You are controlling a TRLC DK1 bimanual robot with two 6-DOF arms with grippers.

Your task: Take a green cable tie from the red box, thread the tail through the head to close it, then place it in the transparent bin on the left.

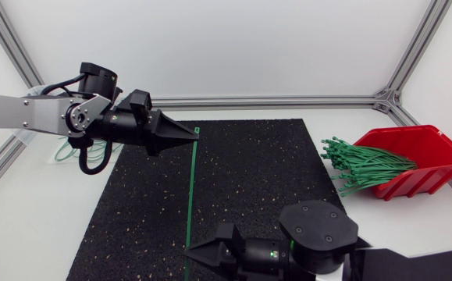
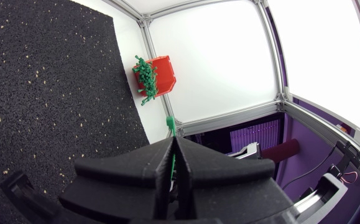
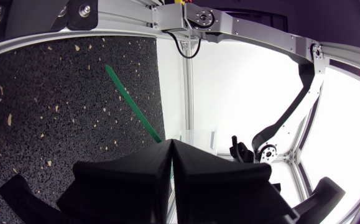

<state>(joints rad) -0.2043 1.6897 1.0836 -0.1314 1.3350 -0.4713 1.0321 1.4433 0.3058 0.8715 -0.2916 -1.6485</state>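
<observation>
- Spanning the black mat [image 1: 265, 172] from its far edge to its near edge, one green tie [image 1: 190, 191] runs straight between the two pincers. It is not looped. Whether it touches the mat or hangs just above it cannot be told.
- The left pincer [image 1: 193, 137] comes in from the left at the far side of the mat. Its fingers are pressed together on the tie just behind the head, one on each side. The left wrist view shows the small square head sticking out ahead of the fingertips.
- The right pincer [image 1: 188, 251] lies low at the near edge of the mat, pointing left. Its fingers are clamped on the tie's tail end. In the right wrist view the strap runs away from the fingertips across the mat.
- The red box [image 1: 425, 148] sits on the white surface [image 1: 38, 211] just right of the mat, tilted with its open mouth toward the mat.
- A bundle of ties [image 1: 362, 164] spills out of that mouth, and its ends almost reach the mat's edge.
- The clear bin [image 3: 189, 142] shows in the right wrist view, ahead of the pincer and past the mat's left edge.
- Green loops [image 1: 63, 154] show beside the left arm's wrist, left of the mat. The arm hides most of that spot in the head view.
</observation>
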